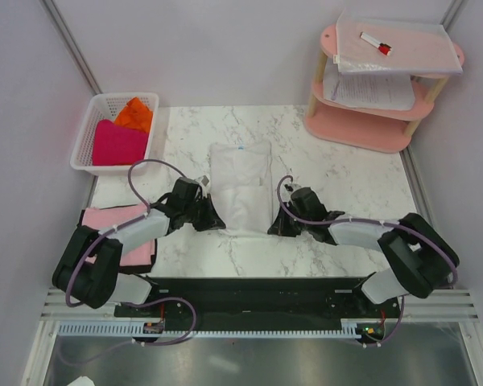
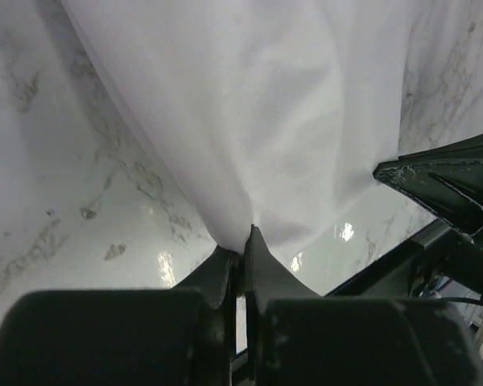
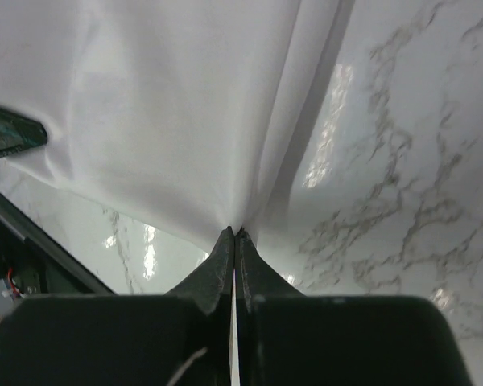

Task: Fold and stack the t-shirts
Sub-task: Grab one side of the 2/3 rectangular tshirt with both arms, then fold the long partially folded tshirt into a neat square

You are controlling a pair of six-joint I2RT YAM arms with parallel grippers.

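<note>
The white t-shirt (image 1: 240,181) lies in the middle of the marble table (image 1: 346,177), already narrowed to a long strip that runs away from the arms, its collar at the far end. The left gripper (image 1: 212,219) is pressed together on the near left corner of the hem. The right gripper (image 1: 278,227) is pinched on the near right corner. In both wrist views the cloth rises in a pleat from between the closed fingertips, so each grip looks firm.

The step in hand seems to be folding the near end over toward the collar. To do it well, both corners should lift together and stay level, with the hem kept lightly taut between them so that it does not sag or twist. The two arms should then carry it straight away from their bases and lay it down edge to edge on the far part. They should let go only once the cloth lies flat.

A pink t-shirt (image 1: 105,217) lies folded at the left, partly under the left arm; it is probably the start of the stack. Farther back on the left, a white basket (image 1: 87,133) holds a magenta t-shirt (image 1: 117,145) and an orange t-shirt (image 1: 135,114). A pink shelf (image 1: 362,133) with paper sheets (image 1: 370,90) stands at the far right, well apart. Nothing lies in the path of the fold; the only tight spot is the left arm's elbow over the pink one.
</note>
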